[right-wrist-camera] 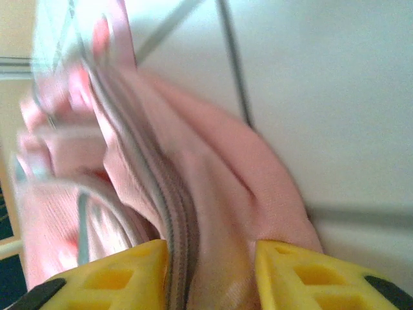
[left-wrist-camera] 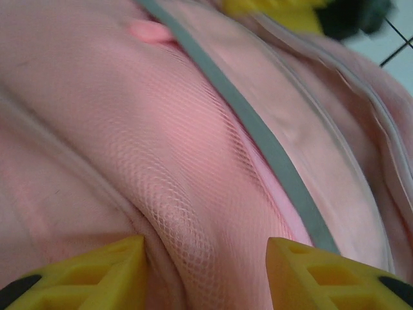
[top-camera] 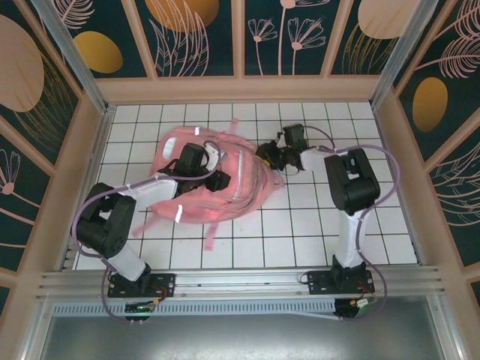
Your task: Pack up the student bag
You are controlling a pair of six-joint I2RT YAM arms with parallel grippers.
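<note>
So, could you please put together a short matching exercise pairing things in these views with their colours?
Things:
1. student bag
2. fingers of the left end effector
3. reflective strip on the bag
4. table

Colours:
a. grey
b. white with dark grid lines
c. pink
d. yellow

Pairs: 1-c, 2-d, 3-a, 4-b

The white tiled table [top-camera: 315,225] carries the pink student bag [top-camera: 240,187].
</note>
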